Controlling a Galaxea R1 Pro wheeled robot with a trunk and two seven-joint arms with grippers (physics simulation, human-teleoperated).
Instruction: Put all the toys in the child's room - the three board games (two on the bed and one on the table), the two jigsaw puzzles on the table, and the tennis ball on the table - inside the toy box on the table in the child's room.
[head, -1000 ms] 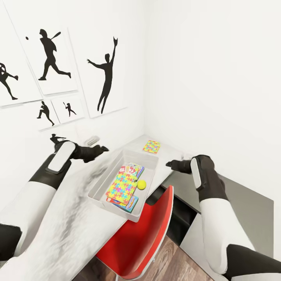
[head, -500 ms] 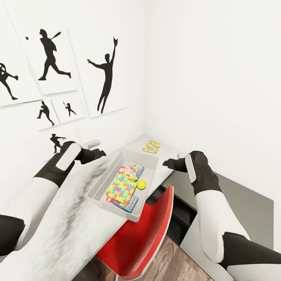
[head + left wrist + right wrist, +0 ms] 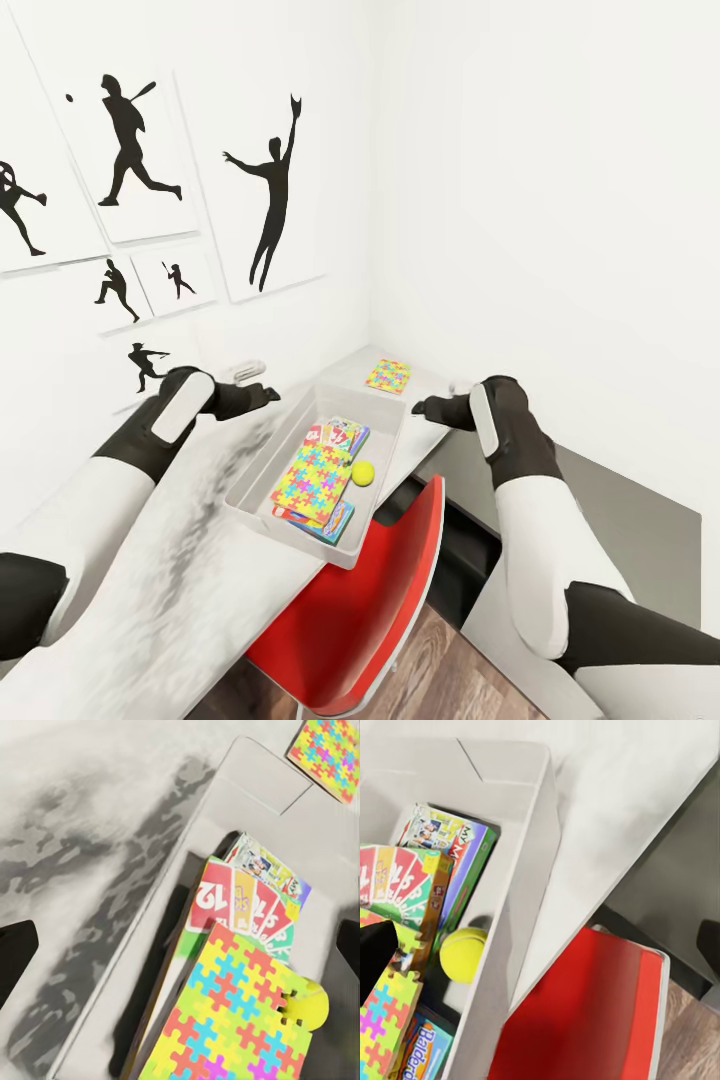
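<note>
Both arms have crept toward the far jigsaw puzzle [image 3: 387, 376] on the table [image 3: 200, 560] beyond the toy box [image 3: 262, 470]. Right gripper [image 3: 428, 408] should approach — jaws spread, empty, like the left gripper's [image 3: 266, 394].

The head camera looks forward and down from above into the room's corner, taking in the tabletop [image 3: 190, 560], the toy box [image 3: 262, 470] and the red chair [image 3: 390, 590]. The left wrist camera looks steeply down, close over the box's wall [image 3: 225, 802]. The right wrist camera looks down, close over the box's rim [image 3: 536, 885] and the chair [image 3: 600, 1020]. All three views share the box's inside.
</note>
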